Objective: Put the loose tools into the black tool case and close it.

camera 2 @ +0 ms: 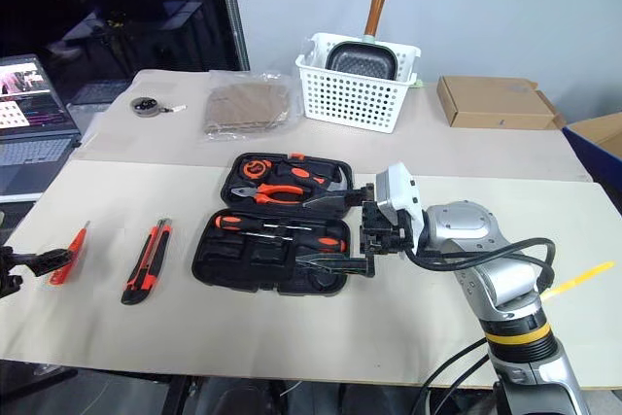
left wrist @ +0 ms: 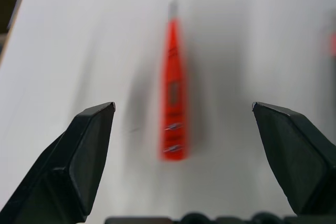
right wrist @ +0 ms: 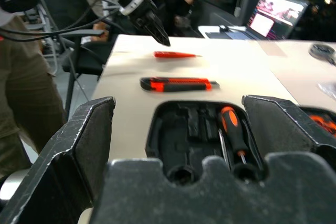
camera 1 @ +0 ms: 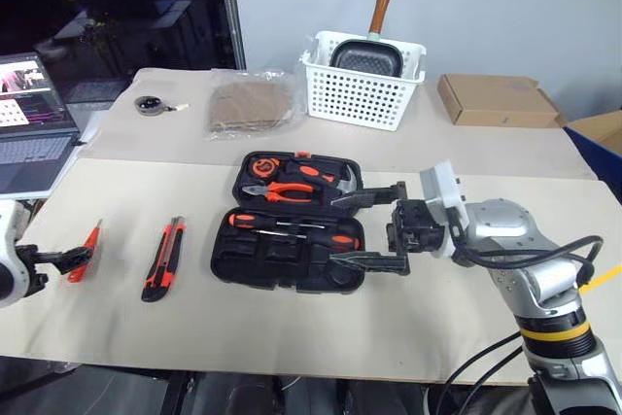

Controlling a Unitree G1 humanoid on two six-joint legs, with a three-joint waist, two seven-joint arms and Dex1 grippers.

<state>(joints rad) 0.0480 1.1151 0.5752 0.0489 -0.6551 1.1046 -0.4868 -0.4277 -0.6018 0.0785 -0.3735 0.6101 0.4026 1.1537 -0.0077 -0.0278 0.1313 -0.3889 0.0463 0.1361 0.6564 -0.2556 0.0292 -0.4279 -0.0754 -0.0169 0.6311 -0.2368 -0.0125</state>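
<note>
hovering open left gripper (camera 1: 60, 259) over tester screwdriver (camera 1: 86, 251)

This is looking like a robotics lab or test room: a paper-covered table (camera 1: 292, 337) is standing against a plain grey wall, a laptop (camera 1: 34, 119) is running beside it, cables are trailing, and a person (right wrist: 21, 77) is standing by a chair.
</note>
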